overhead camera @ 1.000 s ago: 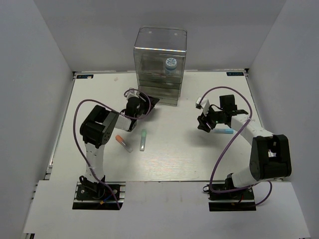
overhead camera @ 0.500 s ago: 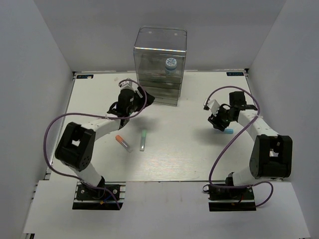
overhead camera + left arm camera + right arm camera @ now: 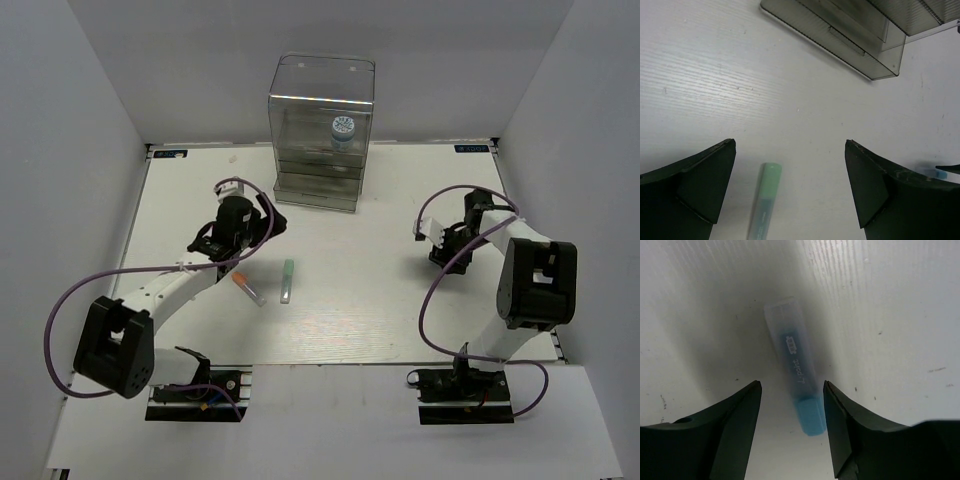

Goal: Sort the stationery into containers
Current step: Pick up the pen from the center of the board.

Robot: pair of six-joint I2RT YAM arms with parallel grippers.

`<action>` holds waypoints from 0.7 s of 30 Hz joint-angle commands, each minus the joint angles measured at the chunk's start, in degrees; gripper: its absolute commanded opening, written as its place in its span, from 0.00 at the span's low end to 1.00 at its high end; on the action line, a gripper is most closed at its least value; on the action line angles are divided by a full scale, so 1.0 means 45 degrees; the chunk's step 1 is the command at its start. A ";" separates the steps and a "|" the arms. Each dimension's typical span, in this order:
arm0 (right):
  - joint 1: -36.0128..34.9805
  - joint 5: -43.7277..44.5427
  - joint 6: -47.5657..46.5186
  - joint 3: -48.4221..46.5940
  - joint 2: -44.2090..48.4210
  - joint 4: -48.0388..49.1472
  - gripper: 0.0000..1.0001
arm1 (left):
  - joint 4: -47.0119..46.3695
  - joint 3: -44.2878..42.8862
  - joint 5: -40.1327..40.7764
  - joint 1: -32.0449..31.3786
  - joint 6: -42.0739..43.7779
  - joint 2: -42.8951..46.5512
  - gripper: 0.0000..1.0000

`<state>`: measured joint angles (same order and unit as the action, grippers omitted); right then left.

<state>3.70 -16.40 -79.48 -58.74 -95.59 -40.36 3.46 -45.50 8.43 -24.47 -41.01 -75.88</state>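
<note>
The containers, a tall clear drawer cabinet [image 3: 320, 120], stand at the back with a blue-white roll [image 3: 343, 130] inside. Its bottom drawer [image 3: 855, 45] juts out a little. A mint-green marker [image 3: 287, 282] and an orange-capped marker [image 3: 247, 288] lie at left centre. My left gripper [image 3: 225, 245] hovers open just behind them. In the left wrist view the green marker [image 3: 764, 200] lies between the wide-apart fingers, untouched by the left gripper [image 3: 790, 145]. My right gripper [image 3: 445, 245] is low at the right. It [image 3: 792, 385] stands open astride a light-blue marker [image 3: 795, 370].
White walls close in the table [image 3: 400, 310] on three sides. Purple cables [image 3: 440, 290] loop beside both arms. The arm bases [image 3: 195, 385] sit at the near edge.
My left gripper pulled back from the cabinet's bottom drawer toward the near left and opened wide. My right gripper shifted right and came down over the light-blue marker.
</note>
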 commanded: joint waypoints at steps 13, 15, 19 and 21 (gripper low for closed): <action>0.0075 -0.0122 -0.1888 -0.1104 -0.1590 -0.1242 0.07 | 0.1144 0.0930 0.0745 0.0086 -0.0690 0.1510 1.00; -0.0003 -0.0708 -0.1966 -0.1476 -0.1454 -0.1576 0.03 | 0.1144 0.1048 0.0880 0.0086 -0.0690 0.1627 1.00; -0.0684 -0.3123 -0.1344 -0.3870 -0.1258 -0.2495 0.00 | 0.1281 0.1048 0.1116 0.0086 -0.1216 0.1627 1.00; -0.1562 -0.3618 -0.0894 -0.4483 -0.1277 -0.2497 0.00 | 0.1418 0.0893 0.1116 0.0086 -0.1372 0.1471 1.00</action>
<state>1.23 -23.57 -85.60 -72.29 -102.54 -49.08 9.10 -40.97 11.86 -24.34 -45.23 -70.35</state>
